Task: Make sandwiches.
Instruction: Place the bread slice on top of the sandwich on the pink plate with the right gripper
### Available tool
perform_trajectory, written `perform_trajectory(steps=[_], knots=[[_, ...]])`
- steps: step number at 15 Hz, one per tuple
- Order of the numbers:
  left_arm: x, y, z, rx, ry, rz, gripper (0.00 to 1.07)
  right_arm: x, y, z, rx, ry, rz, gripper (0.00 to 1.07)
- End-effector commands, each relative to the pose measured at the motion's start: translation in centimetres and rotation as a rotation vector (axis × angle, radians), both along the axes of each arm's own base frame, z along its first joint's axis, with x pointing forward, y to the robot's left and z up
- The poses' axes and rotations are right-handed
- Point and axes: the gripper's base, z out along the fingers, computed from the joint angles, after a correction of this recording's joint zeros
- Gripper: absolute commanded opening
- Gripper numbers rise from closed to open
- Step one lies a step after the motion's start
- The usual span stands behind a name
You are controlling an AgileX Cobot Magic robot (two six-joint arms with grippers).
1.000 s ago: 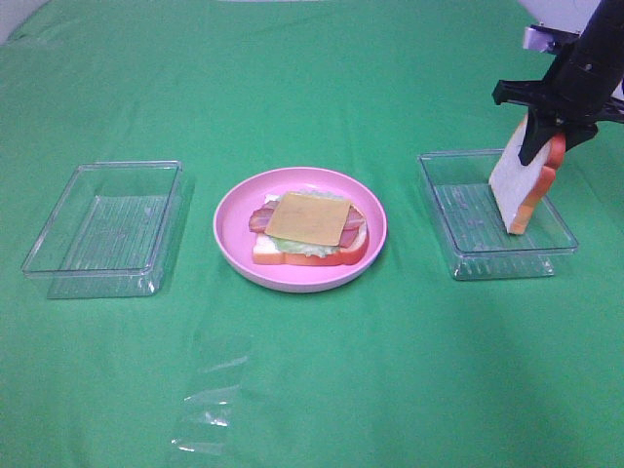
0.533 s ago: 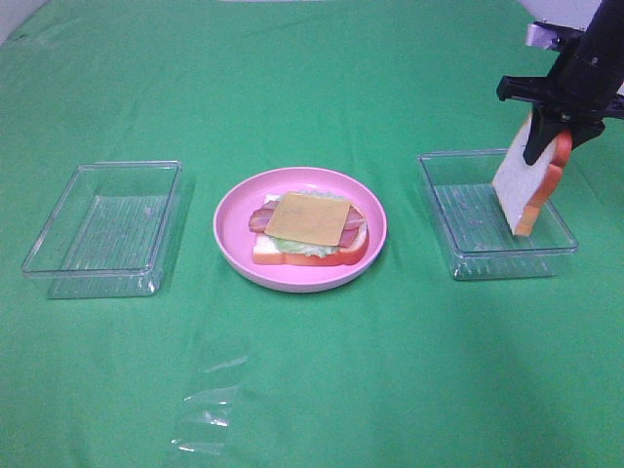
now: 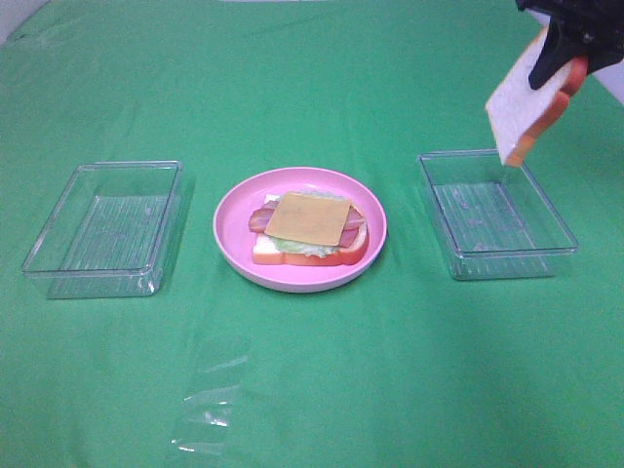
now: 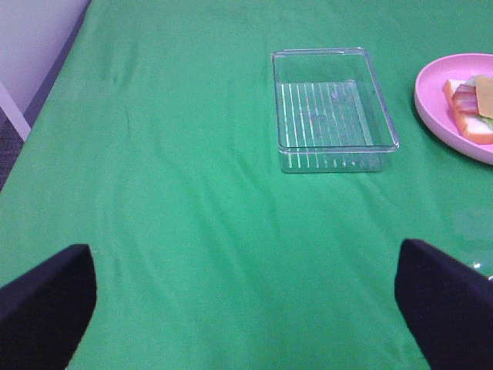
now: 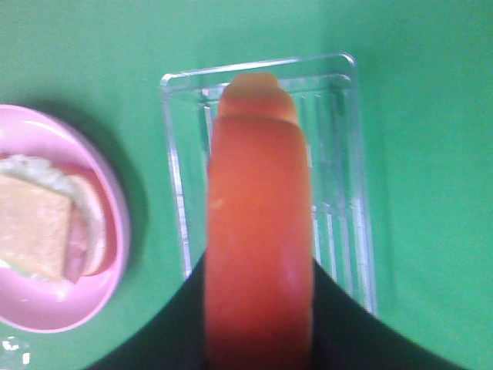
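Mid-table, the open-faced sandwich point(image 3: 309, 232) waits on the pink plate point(image 3: 234, 210), cheese up. Left tool point(image 4: 246, 308) gapes idle. Toward the right edge, the right tool point(image 3: 565, 44) grips the top bread slice point(image 3: 522, 102); next, carry it over.

Lit bright and even from above; cast soft shadows beside the pink plate point(image 3: 234, 255). Blurred the held bread slice point(image 5: 258, 254) up close.

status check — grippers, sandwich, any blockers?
Right gripper shut on bread slice, lifted above right clear tray. Left gripper open, idle. Open stack on pink plate, cheese on top. No blockers visible.
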Motion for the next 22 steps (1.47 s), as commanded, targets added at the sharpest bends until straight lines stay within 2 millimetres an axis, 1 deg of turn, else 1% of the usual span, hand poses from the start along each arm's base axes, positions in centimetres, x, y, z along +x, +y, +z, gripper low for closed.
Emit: perform_trajectory(steps=[1, 2, 3, 5, 6, 8, 10, 12, 13, 14, 15, 17, 18, 20, 22], knots=[[-0.2, 0.0, -0.1, -0.002, -0.020, 0.001, 0.98, -1.6, 1.3, 2.0, 0.144, -0.034, 0.052, 0.00], [-0.2, 0.0, -0.1, -0.002, -0.020, 0.001, 0.98, -2.5, 2.0, 2.5, 0.228, -0.073, 0.064, 0.00], [-0.2, 0.0, -0.1, -0.002, -0.020, 0.001, 0.98, -4.3, 3.7, 2.1, 0.433, -0.109, 0.085, 0.00], [-0.2, 0.0, -0.1, -0.002, -0.020, 0.001, 0.98, -5.6, 4.8, 0.3, 0.589, -0.086, 0.079, 0.00], [-0.2, 0.0, -0.1, -0.002, -0.020, 0.001, 0.98, -5.8, 5.2, -0.1, 0.626, -0.078, 0.085, 0.00], [-0.2, 0.0, -0.1, -0.002, -0.020, 0.001, 0.98, -6.3, 7.4, -2.1, 0.669, -0.051, 0.113, 0.00], [-0.2, 0.0, -0.1, -0.002, -0.020, 0.001, 0.98, -6.2, 10.8, -3.7, 0.636, -0.054, 0.153, 0.00], [-0.2, 0.0, -0.1, -0.002, -0.020, 0.001, 0.98, -5.7, 14.0, -5.2, 0.596, -0.099, 0.164, 0.00], [-0.2, 0.0, -0.1, -0.002, -0.020, 0.001, 0.98, -5.7, 14.6, -5.6, 0.590, -0.102, 0.172, 0.00], [-0.2, 0.0, -0.1, -0.002, -0.020, 0.001, 0.98, -5.7, 15.8, -6.5, 0.581, -0.118, 0.217, 0.00], [-0.2, 0.0, -0.1, -0.002, -0.020, 0.001, 0.98, -5.2, 16.6, -8.2, 0.625, -0.105, 0.228, 0.00], [-0.2, 0.0, -0.1, -0.002, -0.020, 0.001, 0.98, -4.3, 17.0, -9.9, 0.644, -0.060, 0.229, 0.00], [-0.2, 0.0, -0.1, -0.002, -0.020, 0.001, 0.98, -4.2, 17.2, -10.3, 0.655, -0.042, 0.242, 0.00], [-0.2, 0.0, -0.1, -0.002, -0.020, 0.001, 0.98, -3.2, 17.7, -11.5, 0.688, 0.004, 0.265, 0.00], [-0.2, 0.0, -0.1, -0.002, -0.020, 0.001, 0.98, -2.4, 17.9, -12.0, 0.686, 0.004, 0.272, 0.00]])
